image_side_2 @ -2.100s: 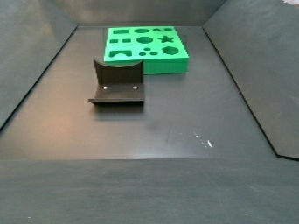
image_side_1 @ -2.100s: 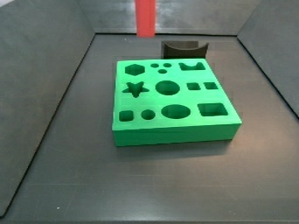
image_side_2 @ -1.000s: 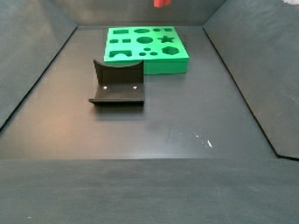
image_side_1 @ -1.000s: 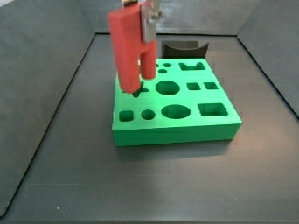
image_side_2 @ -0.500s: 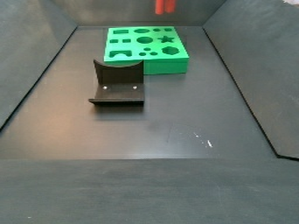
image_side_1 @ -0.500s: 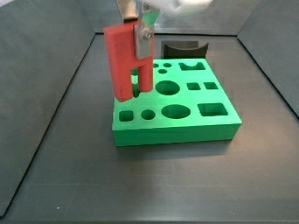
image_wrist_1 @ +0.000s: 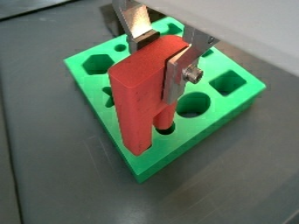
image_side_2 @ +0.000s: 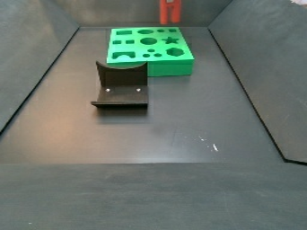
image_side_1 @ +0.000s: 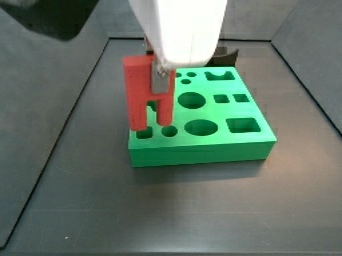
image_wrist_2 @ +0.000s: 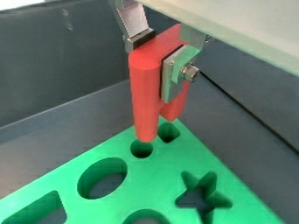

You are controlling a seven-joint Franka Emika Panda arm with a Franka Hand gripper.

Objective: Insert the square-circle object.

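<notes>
Lowered since half a second ago, the claw (image_wrist_1: 173,54) pinches the square-circle object (image_wrist_1: 147,99) (upright), prong tips at the green block (image_side_1: 201,128), which sits toward the counter (image_side_2: 156,135) far edge.
</notes>
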